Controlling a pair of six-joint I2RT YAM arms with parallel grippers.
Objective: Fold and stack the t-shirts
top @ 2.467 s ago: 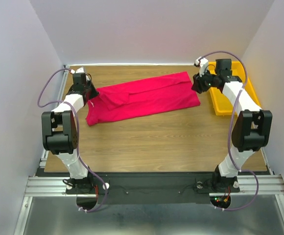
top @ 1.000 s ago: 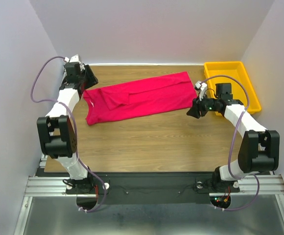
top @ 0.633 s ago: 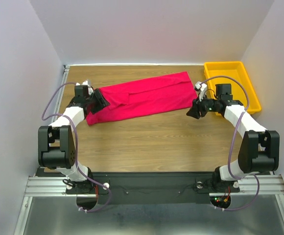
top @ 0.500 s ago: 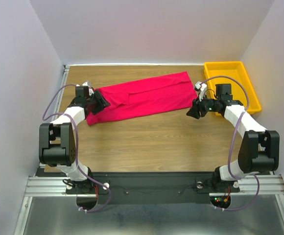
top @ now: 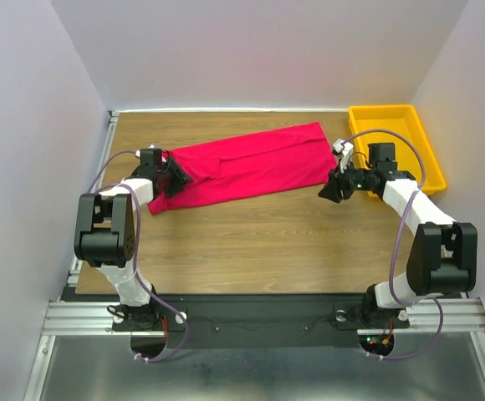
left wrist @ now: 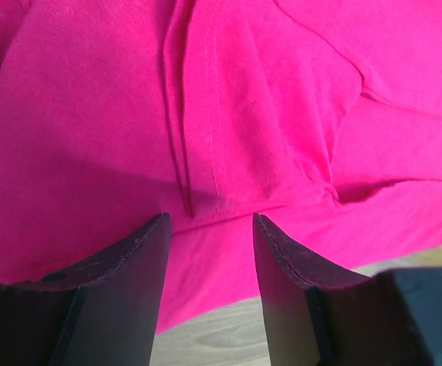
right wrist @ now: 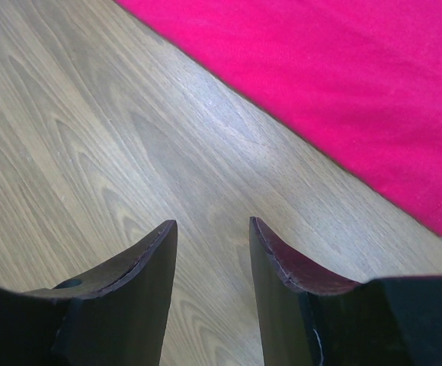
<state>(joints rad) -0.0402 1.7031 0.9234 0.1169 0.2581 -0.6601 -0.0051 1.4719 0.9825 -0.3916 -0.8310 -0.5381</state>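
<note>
The crimson t-shirt [top: 251, 163] lies as a long folded strip across the far bench [top: 251, 242]. The left fingers [left wrist: 129, 267] have come down over its collar end and stand apart, ready for a crosswise fold. The right fingers [right wrist: 137, 274], also apart, wait over bare wood beside the hem. Whether the left fingers touch the cloth is unclear.

The counter [top: 259, 242] is open from 4 to 8 o'clock; the t-shirt [top: 251, 167] covers 9 to 1, and the yellow tray [top: 393, 125] stands at 2.
</note>
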